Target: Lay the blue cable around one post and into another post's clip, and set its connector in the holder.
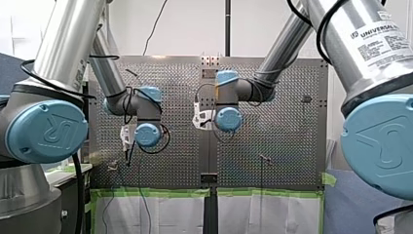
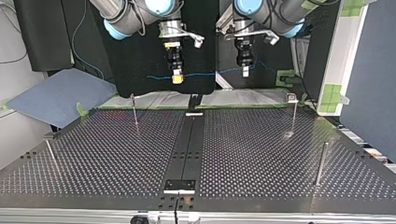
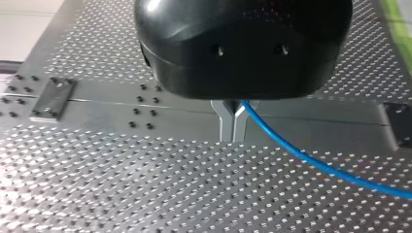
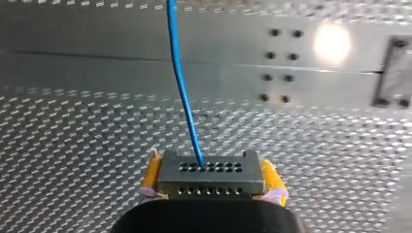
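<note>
With the connector pinched between my right fingers and the blue cable nipped in my left fingers, strung between them above the surface, routing looks not yet begun, so the next move probably calls for lowering the cable around a post.

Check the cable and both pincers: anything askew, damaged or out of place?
Nothing stands out. My right pincer holds the connector squarely between its yellow pads, and my left pincer is shut on the blue cable, which runs unkinked between them.
</note>
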Robot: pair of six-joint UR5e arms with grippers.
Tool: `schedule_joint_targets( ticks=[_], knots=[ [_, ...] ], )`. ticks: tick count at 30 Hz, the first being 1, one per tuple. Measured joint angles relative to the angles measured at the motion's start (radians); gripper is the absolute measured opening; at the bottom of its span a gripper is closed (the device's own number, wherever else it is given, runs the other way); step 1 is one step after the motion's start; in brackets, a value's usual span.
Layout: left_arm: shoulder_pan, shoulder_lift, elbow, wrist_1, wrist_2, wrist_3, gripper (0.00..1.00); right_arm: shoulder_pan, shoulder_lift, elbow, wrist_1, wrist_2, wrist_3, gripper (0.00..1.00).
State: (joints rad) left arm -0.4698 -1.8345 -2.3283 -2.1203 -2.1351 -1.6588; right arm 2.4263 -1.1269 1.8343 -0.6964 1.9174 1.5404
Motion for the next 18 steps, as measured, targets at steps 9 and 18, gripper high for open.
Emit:
schedule_joint_targets(
  ticks=[9,18],
  knots=[
    [0.029,0.073,0.033,-0.073,0.002,-0.030,0.02,-0.003,-0.086,-0.061,0.086,-0.024,0.003,0.00],
    [0.059,0.151,0.064,-0.152,0.004,-0.056,0.02,-0.005,-0.155,-0.091,0.136,-0.067,0.002,0.00]
  ],
)
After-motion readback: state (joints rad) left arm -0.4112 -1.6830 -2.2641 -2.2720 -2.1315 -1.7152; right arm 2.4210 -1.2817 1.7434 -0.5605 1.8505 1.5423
